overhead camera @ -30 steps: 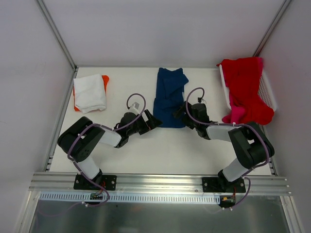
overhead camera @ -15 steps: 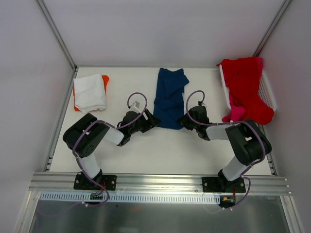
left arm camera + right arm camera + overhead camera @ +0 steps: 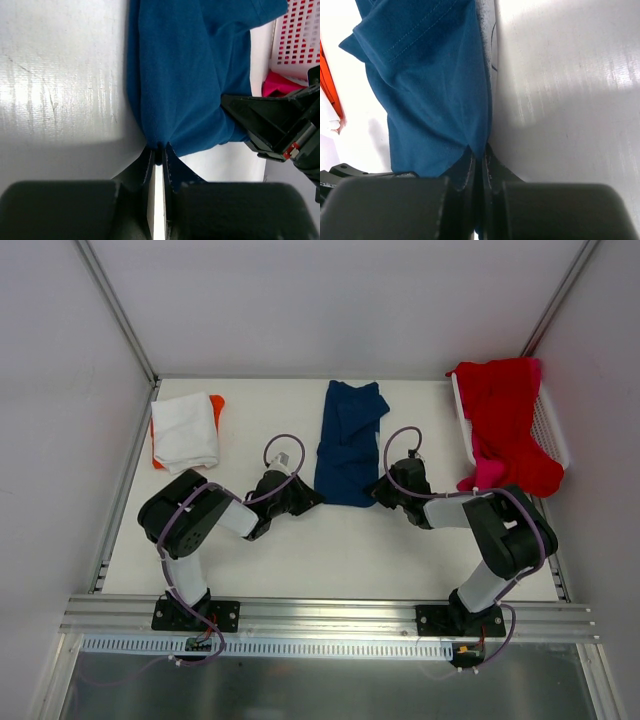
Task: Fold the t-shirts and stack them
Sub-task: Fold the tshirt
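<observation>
The navy t-shirt (image 3: 348, 445) lies at about 12 o'clock from the middle of the table (image 3: 330, 550), its long axis running away from the arms. It is already folded into a narrow strip. The left gripper (image 3: 158, 152) is clenched on the hem corner at the shirt's 7 o'clock. The right gripper (image 3: 479, 152) is pinched shut on the corner at 5 o'clock. In each case a small peak of cloth is drawn up between the fingers.

I'd judge the shirt light, limp and not slippery. It will likely sag in the middle when lifted, so these two near corners look like the right places to hold it. A thin pinch could catch only the top layer, though.

The cloth is a deep, even blue with soft creases and a stitched hem, and one sleeve is turned over at the far end. No print shows from here.

A white t-shirt (image 3: 185, 430) sits on an orange t-shirt (image 3: 217, 402) at 10 o'clock. A red t-shirt (image 3: 505, 410) and a pink t-shirt (image 3: 488, 472) spill from the basket (image 3: 553, 430) at 2 o'clock.
</observation>
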Controlling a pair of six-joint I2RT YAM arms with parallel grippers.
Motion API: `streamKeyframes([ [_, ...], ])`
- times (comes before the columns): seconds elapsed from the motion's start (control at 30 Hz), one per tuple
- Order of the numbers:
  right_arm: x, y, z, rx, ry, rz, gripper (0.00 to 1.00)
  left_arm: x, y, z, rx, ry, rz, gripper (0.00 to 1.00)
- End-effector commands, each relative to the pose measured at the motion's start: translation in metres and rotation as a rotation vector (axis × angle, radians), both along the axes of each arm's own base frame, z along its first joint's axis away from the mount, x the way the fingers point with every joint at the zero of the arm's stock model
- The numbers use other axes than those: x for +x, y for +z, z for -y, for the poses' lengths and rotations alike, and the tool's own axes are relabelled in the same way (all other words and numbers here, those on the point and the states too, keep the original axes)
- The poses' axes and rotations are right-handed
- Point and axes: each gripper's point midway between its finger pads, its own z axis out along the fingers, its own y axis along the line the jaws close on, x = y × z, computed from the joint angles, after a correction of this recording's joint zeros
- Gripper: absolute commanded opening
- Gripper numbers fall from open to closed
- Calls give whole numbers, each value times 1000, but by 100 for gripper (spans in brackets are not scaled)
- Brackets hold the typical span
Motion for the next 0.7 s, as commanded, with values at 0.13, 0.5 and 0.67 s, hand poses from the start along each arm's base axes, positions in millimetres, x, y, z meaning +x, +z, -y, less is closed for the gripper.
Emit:
streamKeyframes([
  [0.13, -37, -33, 9, -87, 25, -151, 0, 3, 4, -2, 36, 3, 22, 0],
  [0.5, -96, 8, 15, -262, 43, -108, 0, -53, 52, -5, 152, -60, 121, 0],
  [0.67, -111, 50, 29, -315, -1, -48, 0, -64, 98, -5, 157, -45, 214, 0],
])
